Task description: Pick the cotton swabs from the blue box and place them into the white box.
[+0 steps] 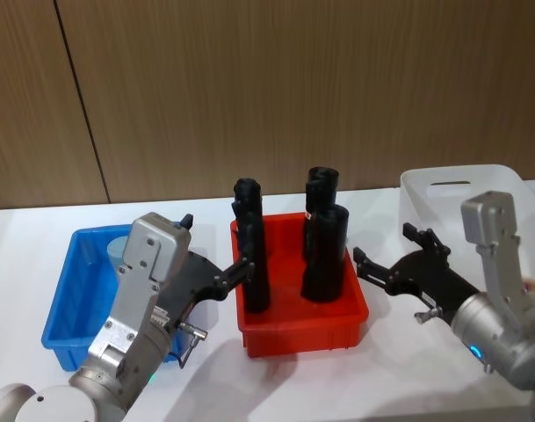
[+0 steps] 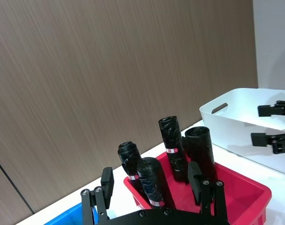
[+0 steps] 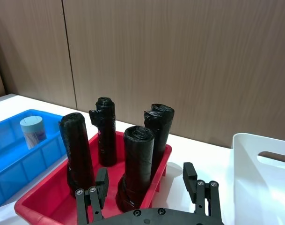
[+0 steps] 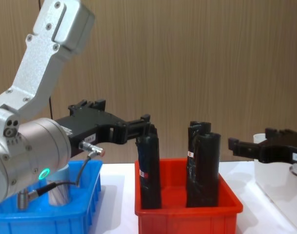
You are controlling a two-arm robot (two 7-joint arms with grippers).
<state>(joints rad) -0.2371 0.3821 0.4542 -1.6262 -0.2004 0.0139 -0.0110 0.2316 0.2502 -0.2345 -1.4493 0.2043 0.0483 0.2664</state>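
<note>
Cotton swabs (image 3: 33, 131): right wrist clear, head seemingly half-hidden.

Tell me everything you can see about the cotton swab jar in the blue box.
The cotton swab jar is a small clear plastic cylinder with a pale blue-grey round lid; thin sticks show inside. It stands upright, lid on, on the floor of the blue box, near its back wall. Nothing grips it; the left gripper, open, is raised beside the box.

The place looks like a robot test lab: a plain white bench (image 1: 276, 387) against a brown wood-grain wall (image 1: 293, 88), carrying a blue bin (image 1: 69, 299), a red bin (image 1: 307, 334) and a white bin (image 1: 416, 198).
</note>
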